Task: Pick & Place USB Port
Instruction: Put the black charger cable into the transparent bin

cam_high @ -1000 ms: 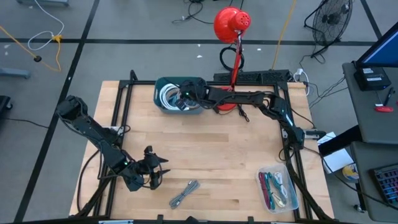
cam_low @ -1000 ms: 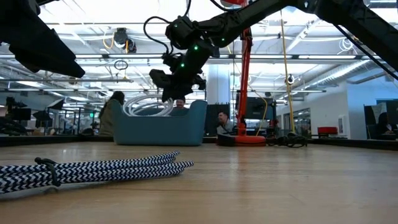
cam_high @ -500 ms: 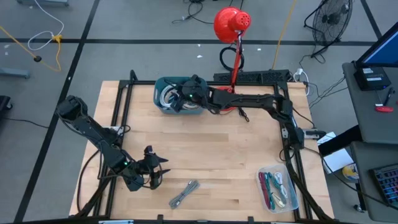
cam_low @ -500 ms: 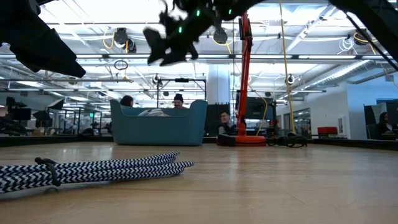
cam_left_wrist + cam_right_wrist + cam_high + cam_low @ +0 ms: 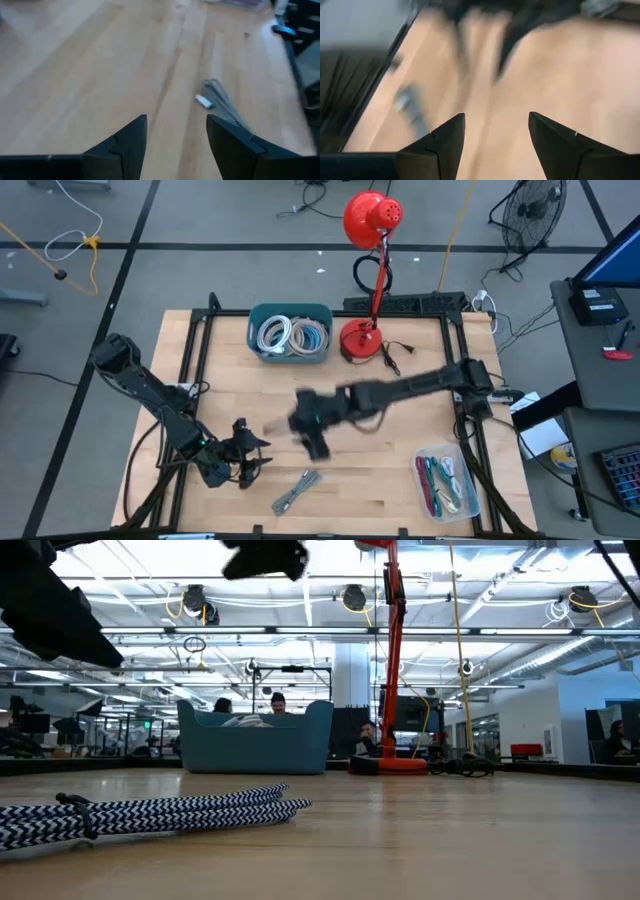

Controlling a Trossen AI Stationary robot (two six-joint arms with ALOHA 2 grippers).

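A black-and-white braided USB cable bundle lies flat on the wooden table near its near edge. It also shows in the low view and the left wrist view. My right gripper hangs blurred over the table's middle, above and just beyond the cable, open and empty. The low view catches it at the top. My left gripper waits left of the cable, low over the table, open.
A teal bin of coiled white cables stands at the far edge. A red desk lamp stands to the right of the bin. A clear tray of coloured cables sits at the near right corner. Bare wood lies between them.
My right gripper has risen out of the teal bin and swung fast toward the near edge, from above the bin to over the table's middle near the braided cable. The bin's coiled cables show uncovered now.
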